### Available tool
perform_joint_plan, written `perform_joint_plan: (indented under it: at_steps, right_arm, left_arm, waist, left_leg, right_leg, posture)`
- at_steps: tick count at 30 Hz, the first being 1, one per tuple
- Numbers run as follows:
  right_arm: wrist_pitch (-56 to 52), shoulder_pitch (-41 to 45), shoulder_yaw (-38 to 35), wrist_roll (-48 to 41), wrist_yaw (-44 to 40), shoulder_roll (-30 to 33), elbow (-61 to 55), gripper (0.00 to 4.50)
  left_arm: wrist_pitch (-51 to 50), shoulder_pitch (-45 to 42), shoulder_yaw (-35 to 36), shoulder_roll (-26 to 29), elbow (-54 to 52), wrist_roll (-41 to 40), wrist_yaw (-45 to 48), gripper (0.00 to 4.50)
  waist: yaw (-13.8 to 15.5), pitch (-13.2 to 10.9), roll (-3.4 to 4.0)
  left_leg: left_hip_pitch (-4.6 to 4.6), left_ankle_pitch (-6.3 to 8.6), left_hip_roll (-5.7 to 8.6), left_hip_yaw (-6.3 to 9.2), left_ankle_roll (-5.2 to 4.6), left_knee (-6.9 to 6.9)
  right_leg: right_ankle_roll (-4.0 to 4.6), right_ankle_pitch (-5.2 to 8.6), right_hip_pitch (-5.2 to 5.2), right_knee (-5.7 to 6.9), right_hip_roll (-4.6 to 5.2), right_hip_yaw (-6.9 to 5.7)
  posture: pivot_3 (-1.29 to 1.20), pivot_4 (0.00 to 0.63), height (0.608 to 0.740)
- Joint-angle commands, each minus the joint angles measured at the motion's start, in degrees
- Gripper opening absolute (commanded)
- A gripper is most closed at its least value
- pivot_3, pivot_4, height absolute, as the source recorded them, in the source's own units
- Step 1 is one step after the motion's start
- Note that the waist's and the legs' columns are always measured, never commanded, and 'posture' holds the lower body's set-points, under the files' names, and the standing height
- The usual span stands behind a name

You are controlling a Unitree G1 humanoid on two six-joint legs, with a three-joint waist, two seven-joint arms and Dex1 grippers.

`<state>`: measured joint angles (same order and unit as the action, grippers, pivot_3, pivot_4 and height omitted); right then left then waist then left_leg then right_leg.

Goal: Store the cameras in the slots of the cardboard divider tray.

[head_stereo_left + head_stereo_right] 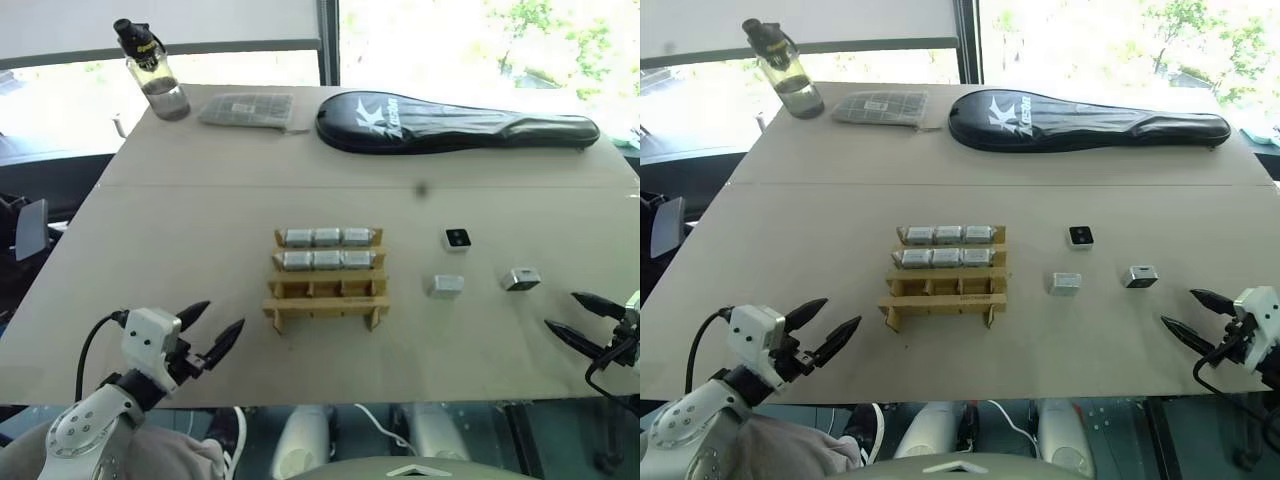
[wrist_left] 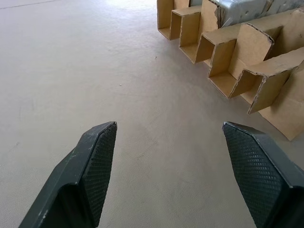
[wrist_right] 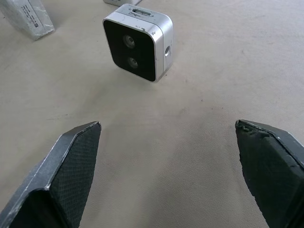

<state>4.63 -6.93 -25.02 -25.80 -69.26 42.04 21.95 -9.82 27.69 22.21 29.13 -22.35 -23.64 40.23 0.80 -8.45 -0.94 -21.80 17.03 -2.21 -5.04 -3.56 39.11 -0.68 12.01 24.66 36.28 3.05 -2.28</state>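
Observation:
The tan cardboard divider tray (image 1: 327, 278) stands at the table's middle. Its two far rows each hold three silver cameras (image 1: 328, 248); the nearest row of slots is empty. Three loose cameras lie to its right: one with its black face up (image 1: 457, 239), one on its side (image 1: 447, 286), and one nearest my right gripper (image 1: 521, 279), seen close up (image 3: 138, 42). My right gripper (image 1: 582, 318) is open, a short way in front of that camera, holding nothing. My left gripper (image 1: 212, 328) is open and empty near the front left, left of the tray (image 2: 237, 61).
At the table's far edge stand a water bottle (image 1: 153, 72), a flat grey packet (image 1: 247, 109) and a long black racket bag (image 1: 455, 123). The table's front edge runs just below both grippers.

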Motion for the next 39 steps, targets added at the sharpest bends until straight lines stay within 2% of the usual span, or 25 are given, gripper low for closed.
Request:
perform_joint_plan:
  at_steps: [1,25,29,34,39]
  right_arm:
    - [1.33,-0.7,-1.54,-0.49,0.07,0.76,-0.59,4.5]
    - [0.04,-0.98,-0.92,-0.37,0.19,2.31,-1.09,4.5]
    - [-0.79,-0.12,0.02,0.22,-1.53,4.56,-0.96,4.5]
    - [0.14,3.43,2.76,2.77,-4.92,8.75,1.98,4.5]
    - [1.11,8.92,6.52,5.07,-9.05,12.19,3.9,4.5]
  left_arm:
    - [0.79,-0.15,0.67,0.81,-0.25,-0.3,0.76,3.68]
    - [1.23,-0.52,1.81,2.52,0.71,-0.42,2.47,3.68]
    - [4.75,0.12,3.56,5.8,0.11,-4.24,11.01,3.68]
    - [1.18,0.88,8.15,14.98,-2.37,-13.8,24.67,3.68]
    - [-0.61,-2.04,11.58,23.29,-2.42,-17.37,33.47,3.68]
  waist:
    - [0.01,0.0,0.0]
    - [0.01,0.0,0.0]
    - [-0.01,0.0,0.01]
    - [-0.05,-0.02,0.02]
    - [-0.02,-0.08,0.15]
  left_leg:
    - [0.0,0.0,0.0,0.0,0.0,0.0]
    - [0.01,0.0,-0.01,0.0,0.0,0.0]
    - [0.01,0.0,-0.01,0.0,0.0,0.0]
    - [0.02,0.0,-0.01,-0.03,0.0,0.0]
    - [0.03,0.0,-0.01,-0.03,0.01,0.01]
  right_leg:
    - [-0.01,0.0,0.0,0.0,0.0,0.0]
    - [-0.05,0.03,0.0,0.0,0.02,0.0]
    - [-0.05,0.03,0.0,0.01,0.0,-0.01]
    - [-0.15,0.09,0.02,0.0,0.04,-0.01]
    - [-0.16,0.1,0.02,0.01,-0.03,-0.11]
  posture:
    - [0.0,0.15,0.74]
    - [0.0,0.15,0.74]
    - [0.0,0.15,0.74]
    - [0.0,0.15,0.74]
    - [0.0,0.15,0.74]
